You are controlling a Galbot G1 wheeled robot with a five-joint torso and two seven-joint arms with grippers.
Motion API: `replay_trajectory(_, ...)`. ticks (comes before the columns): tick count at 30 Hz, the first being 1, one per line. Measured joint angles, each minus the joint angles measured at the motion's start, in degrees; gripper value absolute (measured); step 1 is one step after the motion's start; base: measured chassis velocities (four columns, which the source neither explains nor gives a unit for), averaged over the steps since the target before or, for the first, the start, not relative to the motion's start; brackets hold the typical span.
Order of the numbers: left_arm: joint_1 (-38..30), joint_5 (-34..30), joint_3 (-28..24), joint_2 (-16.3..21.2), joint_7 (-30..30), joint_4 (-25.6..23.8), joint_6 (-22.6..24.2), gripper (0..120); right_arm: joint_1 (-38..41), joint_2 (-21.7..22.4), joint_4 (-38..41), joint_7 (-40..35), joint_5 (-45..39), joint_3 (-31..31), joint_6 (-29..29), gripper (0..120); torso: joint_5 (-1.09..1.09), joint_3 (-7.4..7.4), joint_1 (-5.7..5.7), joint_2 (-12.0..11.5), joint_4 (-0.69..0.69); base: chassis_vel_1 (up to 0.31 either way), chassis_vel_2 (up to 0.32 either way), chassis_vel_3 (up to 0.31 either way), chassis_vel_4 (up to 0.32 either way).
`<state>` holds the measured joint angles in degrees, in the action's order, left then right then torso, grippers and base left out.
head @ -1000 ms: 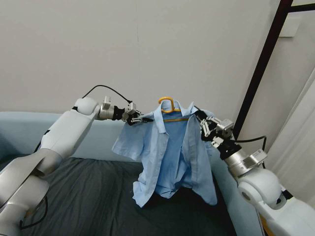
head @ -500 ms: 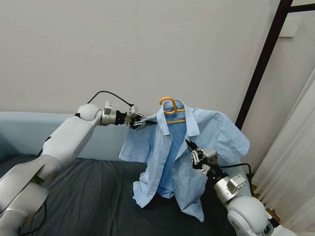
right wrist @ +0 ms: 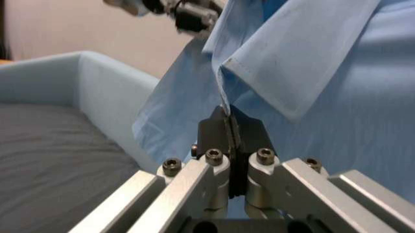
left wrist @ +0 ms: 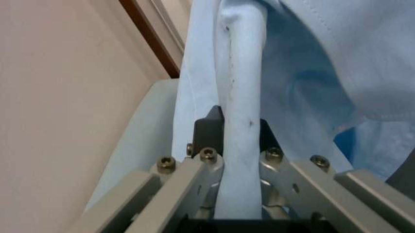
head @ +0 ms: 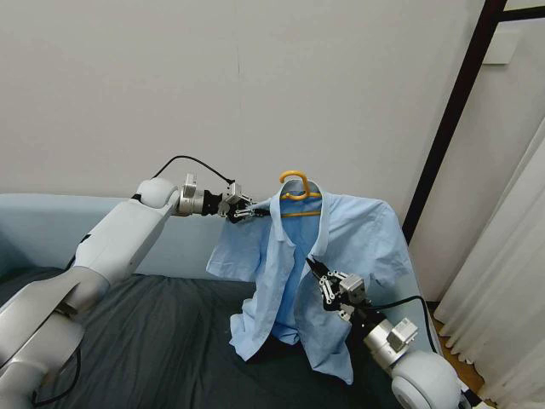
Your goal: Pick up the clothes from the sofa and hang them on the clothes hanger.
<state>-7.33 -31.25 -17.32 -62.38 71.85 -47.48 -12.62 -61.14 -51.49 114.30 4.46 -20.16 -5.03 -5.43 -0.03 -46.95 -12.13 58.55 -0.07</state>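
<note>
A light blue short-sleeved shirt hangs on an orange hanger, held up above the sofa. My left gripper is shut on the shirt's shoulder beside the collar; in the left wrist view a rolled fold of cloth runs between its pads. My right gripper sits lower, at the shirt's open front, shut on the front edge. The right wrist view has that edge pinched between the black pads, just under the collar flap.
The pale blue sofa with a dark grey seat lies below the shirt. A dark pole of the rack rises at the right, with white curtains beyond it. A bare wall stands behind.
My right gripper has dropped from the shirt's far shoulder to its front edge lower down. The shirt's far sleeve has spread out. The left gripper has shifted slightly right with the shoulder.
</note>
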Motion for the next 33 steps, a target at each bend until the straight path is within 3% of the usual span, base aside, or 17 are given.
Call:
replay_trajectory(6,-0.2,-0.34,-0.36,0.51,0.0,-1.18,0.86,2,0.83,-0.58,-2.05,-3.78,1.98,2.19,-0.45,0,0.0,0.0,0.0,0.0,0.0,0.0,0.0,0.0,0.0)
replay_trajectory(11,-0.27,-0.42,-0.33,0.88,-0.03,-1.24,0.89,2,1.08,0.01,-2.55,-6.28,2.24,2.51,-2.53,16,0.0,0.0,0.0,0.0,0.01,0.0,0.0,0.0,0.0)
replay_trajectory(14,-1.41,-0.34,-0.26,0.93,0.16,0.65,0.03,2,-1.56,3.56,-1.2,-5.4,2.1,1.64,-5.14,30,-0.01,0.0,0.0,0.0,-0.01,0.0,0.0,0.0,0.0)
replay_trajectory(15,-1.41,-0.34,-0.26,0.93,0.16,0.65,0.03,2,-1.56,3.56,-1.2,-5.4,2.1,1.64,-5.14,30,-0.01,0.0,0.0,0.0,-0.01,0.0,0.0,0.0,0.0)
replay_trajectory(19,-5.07,-0.36,-0.31,0.95,4.66,4.94,-0.39,2,-4.92,7.96,1.38,5.23,-7.0,-2.12,-10.09,49,0.0,0.0,0.0,0.0,-0.02,0.0,0.0,0.0,0.0)
replay_trajectory(20,-5.07,-0.36,-0.31,0.95,4.66,4.94,-0.39,2,-4.92,7.96,1.38,5.23,-7.0,-2.12,-10.09,49,0.0,0.0,0.0,0.0,-0.02,0.0,0.0,0.0,0.0)
replay_trajectory(22,-7.01,0.34,-0.38,1.37,10.47,6.78,0.0,2,-3.95,8.89,2.23,9.87,-13.33,-4.13,-12.36,59,0.01,0.0,0.0,0.0,-0.02,0.0,0.0,0.0,0.0)
replay_trajectory(24,-7.59,0.77,-0.42,1.73,13.09,7.15,0.61,2,-2.96,9.18,2.46,10.3,-15.38,-4.95,-12.66,62,0.01,0.0,0.0,0.0,0.0,0.0,0.0,0.0,0.0)
replay_trajectory(26,-8.06,0.95,-1.44,3.46,15.78,6.73,1.91,2,-0.71,9.77,2.59,10.08,-18.3,-6.41,-12.54,73,0.0,0.0,0.0,0.0,0.02,0.0,0.0,0.0,0.0)
replay_trajectory(33,-7.69,0.25,-1.99,5.85,16.21,6.55,2.25,2,3.73,12.11,2.62,9.82,-22.35,-6.98,-10.97,96,-0.02,0.0,0.0,0.0,-0.01,0.0,0.0,0.0,0.0)
